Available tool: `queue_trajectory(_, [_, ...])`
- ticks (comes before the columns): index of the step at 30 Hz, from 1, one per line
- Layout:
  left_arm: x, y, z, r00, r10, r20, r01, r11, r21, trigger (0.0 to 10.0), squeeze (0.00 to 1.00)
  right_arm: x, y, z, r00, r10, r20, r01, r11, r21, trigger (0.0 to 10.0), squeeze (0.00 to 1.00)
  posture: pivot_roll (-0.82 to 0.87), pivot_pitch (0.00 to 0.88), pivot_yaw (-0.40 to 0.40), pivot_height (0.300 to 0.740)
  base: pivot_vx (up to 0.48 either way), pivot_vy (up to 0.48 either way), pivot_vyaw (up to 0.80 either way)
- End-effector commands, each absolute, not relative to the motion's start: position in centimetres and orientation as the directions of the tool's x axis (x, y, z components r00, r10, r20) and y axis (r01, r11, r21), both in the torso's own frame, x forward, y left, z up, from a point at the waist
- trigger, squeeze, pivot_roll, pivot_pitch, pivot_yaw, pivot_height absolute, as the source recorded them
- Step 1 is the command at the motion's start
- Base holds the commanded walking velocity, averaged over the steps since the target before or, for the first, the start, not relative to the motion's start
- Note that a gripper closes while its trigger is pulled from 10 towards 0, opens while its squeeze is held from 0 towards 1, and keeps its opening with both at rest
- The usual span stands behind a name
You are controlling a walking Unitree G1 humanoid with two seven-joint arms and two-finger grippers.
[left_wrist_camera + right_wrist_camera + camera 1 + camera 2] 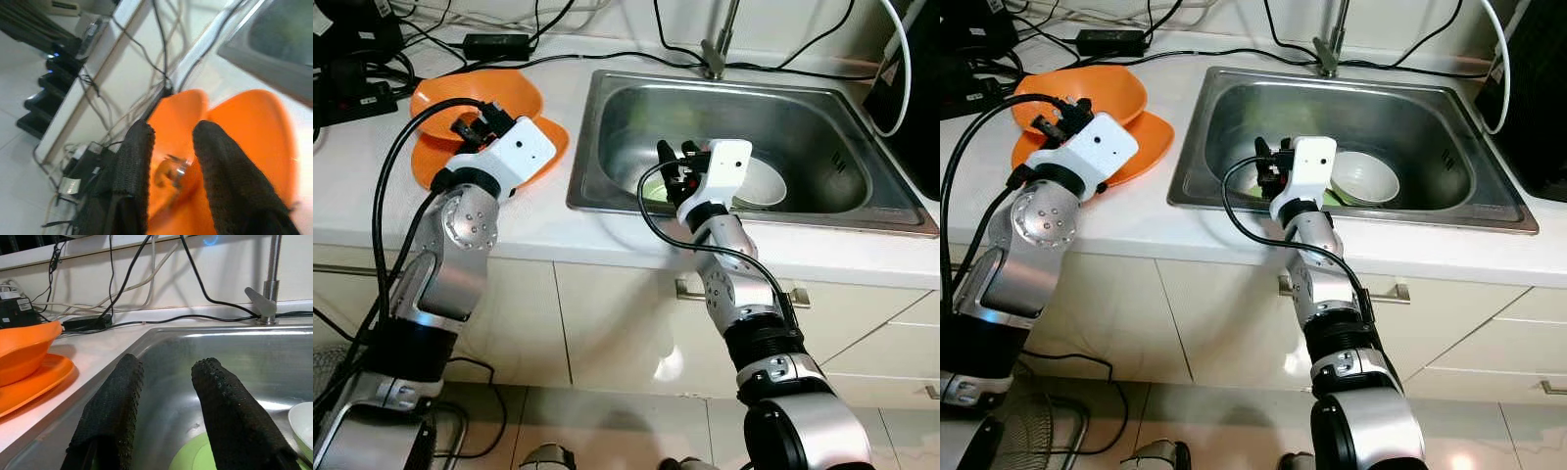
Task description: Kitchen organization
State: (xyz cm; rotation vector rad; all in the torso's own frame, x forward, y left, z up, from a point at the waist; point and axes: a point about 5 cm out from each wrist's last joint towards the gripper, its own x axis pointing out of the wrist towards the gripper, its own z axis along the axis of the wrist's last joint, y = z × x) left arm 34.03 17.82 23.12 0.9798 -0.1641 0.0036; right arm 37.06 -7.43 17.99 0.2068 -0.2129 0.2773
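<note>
An orange bowl [499, 90] rests on an orange plate [551, 147] on the white counter, left of the steel sink [607, 83]. My left gripper [475, 122] hovers just over the bowl and plate, open; the left wrist view has the orange dishes between its fingers [139, 147]. In the basin lie a white bowl [766, 182] and a green plate [190, 458]. My right gripper [672, 164] is held level over the sink, above the green plate, beside the white bowl. It is open, with nothing between its fingers [120, 391].
A faucet [717, 49] stands behind the sink. Black cables, a power adapter [496, 44] and a power strip [352, 98] lie along the back left of the counter. A black appliance [911, 88] stands at the right. Cabinet drawers [626, 313] are below the counter edge.
</note>
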Motion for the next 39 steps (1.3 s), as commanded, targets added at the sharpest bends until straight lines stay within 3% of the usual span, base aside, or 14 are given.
queue_trajectory(1, [33.6,17.9,23.0,0.987,-0.085,0.136,-0.065,0.563,0.824,10.0,1.0,37.2,-7.7,18.0,0.944,0.235,0.233,-0.281,0.941,0.187,10.0,0.0,0.08,0.07,-0.055,0.732,0.0,0.0,0.0])
queue_trajectory(9, [32.6,19.1,22.6,0.992,-0.039,0.118,-0.078,0.545,0.835,10.0,1.0,37.2,-7.6,18.0,0.943,0.241,0.231,-0.286,0.94,0.188,10.0,0.0,0.09,0.073,-0.062,0.732,0.0,0.0,0.0])
queue_trajectory(10, [32.5,19.3,22.6,0.993,-0.027,0.115,-0.084,0.531,0.843,10.0,0.0,37.2,-7.5,18.0,0.942,0.242,0.231,-0.288,0.939,0.188,10.0,0.0,0.09,0.073,-0.063,0.732,0.0,0.0,0.0])
queue_trajectory(20, [33.0,20.4,22.5,0.995,0.036,0.097,-0.102,0.516,0.851,10.0,0.0,37.2,-7.4,18.1,0.94,0.248,0.234,-0.294,0.937,0.187,10.0,0.0,0.09,0.066,-0.061,0.732,0.0,0.0,0.0])
queue_trajectory(39, [35.7,19.8,21.5,0.999,0.043,0.031,-0.048,0.502,0.863,10.0,0.0,37.2,-7.6,18.1,0.943,0.236,0.236,-0.283,0.94,0.189,10.0,0.0,0.07,0.067,-0.05,0.732,0.0,0.0,0.0])
